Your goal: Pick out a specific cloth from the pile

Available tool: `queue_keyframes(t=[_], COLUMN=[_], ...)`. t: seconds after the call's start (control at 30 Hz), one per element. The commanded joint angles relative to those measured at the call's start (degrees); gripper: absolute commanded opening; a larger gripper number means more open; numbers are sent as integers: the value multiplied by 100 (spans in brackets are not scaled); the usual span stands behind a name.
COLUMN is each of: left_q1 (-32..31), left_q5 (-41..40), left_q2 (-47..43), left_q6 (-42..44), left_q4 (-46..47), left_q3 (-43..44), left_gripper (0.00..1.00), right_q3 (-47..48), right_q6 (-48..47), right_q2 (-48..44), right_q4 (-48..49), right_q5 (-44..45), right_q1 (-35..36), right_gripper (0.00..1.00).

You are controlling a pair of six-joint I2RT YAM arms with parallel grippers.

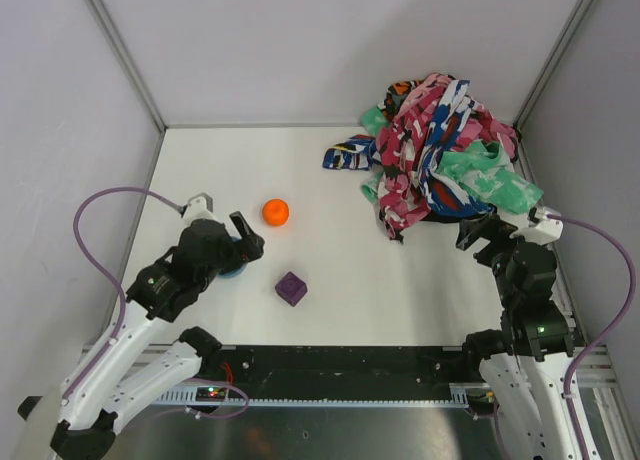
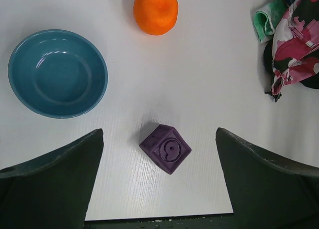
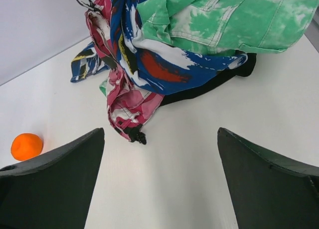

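Black cloth [image 3: 222, 81] lies pinned under pile [image 1: 440, 140], far right corner; only its edge shows. Right gripper [image 3: 160, 139] faces it, jaws apart and empty; left gripper [image 1: 246, 236] likewise.

Two arms, same build: left arm [image 1: 170, 280] and right arm [image 1: 525, 280] have black joint housings and white lower links. A lilac cable [image 1: 95, 205] arcs off each, at 9 o'clock on the left arm, 3 o'clock on the right. The fingers [image 2: 55, 184] are dark, matte, broad wedges. Tiny lit spots near the bases, possibly status LEDs.
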Motion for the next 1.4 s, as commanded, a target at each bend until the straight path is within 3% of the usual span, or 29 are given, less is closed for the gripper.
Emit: queue_keyframes(t=[0.0, 0.13, 0.27, 0.4, 0.47, 0.53, 0.67, 0.8, 1.1, 1.37], left_q1=[43, 45, 45, 43, 43, 43, 43, 43, 46, 43], left_q5=[-191, -229, -195, -170, -190, -199, -241, -357, -453, -609], left_q2=[-105, -90, 24, 210, 330, 436, 572, 683, 1086, 1398], left_q6=[-79, -102, -67, -40, 15, 73, 107, 138, 272, 313], left_q4=[-18, -18, -13, 13, 22, 19, 45, 75, 162, 236], left_q3=[7, -16, 4, 99, 199, 294, 333, 375, 493, 538], left_gripper=[100, 100, 100, 100, 100, 100, 100, 100, 100, 100], right_q3=[-25, -38, -30, 32, 241, 715, 1707, 2176, 2465, 2801], right_q6=[-32, -356, -1082, -2553, -3569, -4593, -6852, -8148, -9239, -9109], right_q2=[-103, 1, 251, 857, 1305, 1844, 3111, 4064, 5303, 6638], right_q4=[408, 805, 1602, 2609, 2908, 2744, 1394, 681, 475, 1475], right_q5=[-40, -549, -1668, -3682, -4235, -4107, -3765, -3192, -2257, -1279], right_q1=[-16, -17, -16, 33, 253, 638, 1282, 1531, 1490, 888], right_gripper=[99, 99, 99, 99, 99, 99, 99, 99, 99, 99])
